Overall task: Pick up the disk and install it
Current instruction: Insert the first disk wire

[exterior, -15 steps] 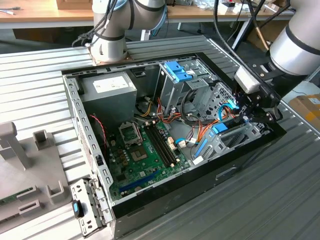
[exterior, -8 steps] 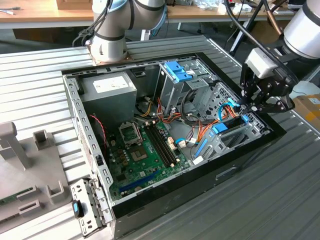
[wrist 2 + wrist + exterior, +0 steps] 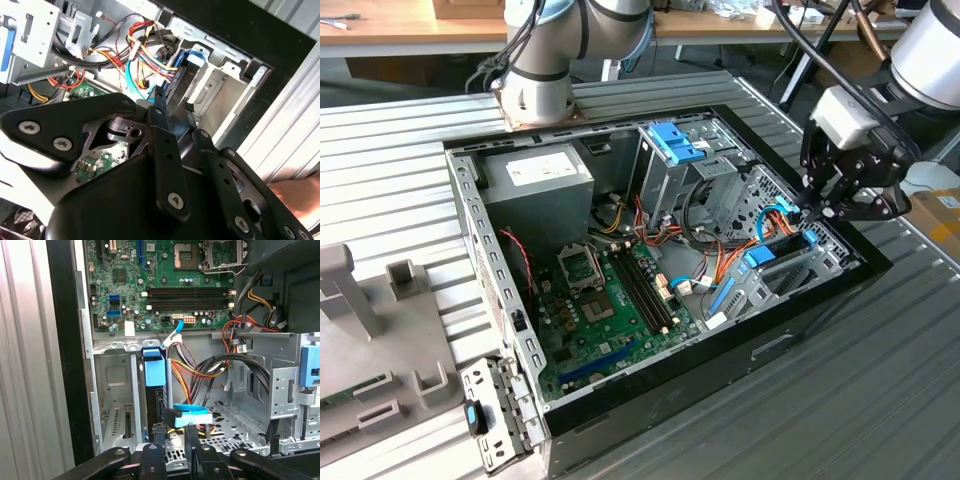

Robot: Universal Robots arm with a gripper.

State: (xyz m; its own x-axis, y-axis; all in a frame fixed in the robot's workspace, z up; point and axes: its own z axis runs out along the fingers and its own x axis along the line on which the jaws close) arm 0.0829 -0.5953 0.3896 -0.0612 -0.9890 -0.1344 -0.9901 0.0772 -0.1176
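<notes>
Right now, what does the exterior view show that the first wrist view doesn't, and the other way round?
Exterior view: the grey robot arm base, the grey metal power supply box and a grey plastic fixture beside the case. First wrist view: a straight look into the empty silver drive bay. Both: the green motherboard, the black gripper and the blue-framed grey disk.

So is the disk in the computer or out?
In. The disk stands on edge in a metal bay inside the open computer case, the claw close by it. Whether it is pushed fully home, cannot tell.
</notes>
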